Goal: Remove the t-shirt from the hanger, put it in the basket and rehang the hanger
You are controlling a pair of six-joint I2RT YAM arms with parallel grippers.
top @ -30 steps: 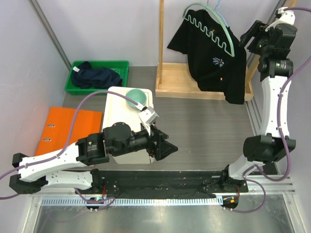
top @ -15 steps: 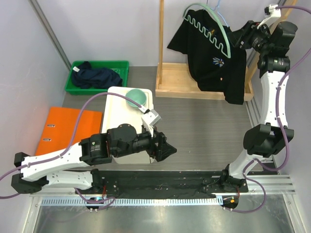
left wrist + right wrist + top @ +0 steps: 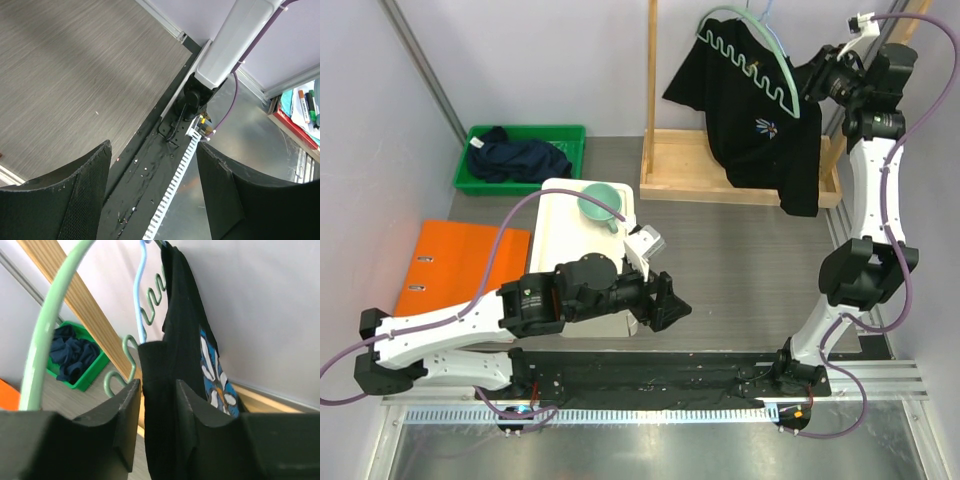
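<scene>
A black t-shirt with a blue flower print hangs on a light blue hanger, behind a pale green wavy one, on the wooden rack. My right gripper is at the shirt's right shoulder. In the right wrist view its jaws stand narrowly apart with a fold of the black t-shirt filling the gap. The green hanger and the blue one are just left of the jaws. My left gripper is open and empty, raised near the table's front; it looks at the right arm's base.
The wooden rack post and its base tray stand at the back. A green bin holds dark clothes at back left. A white box with a green bowl and an orange folder lie left.
My right gripper has moved left to the shirt's right shoulder and narrowed around the fabric. My left arm has shifted slightly to the right.
</scene>
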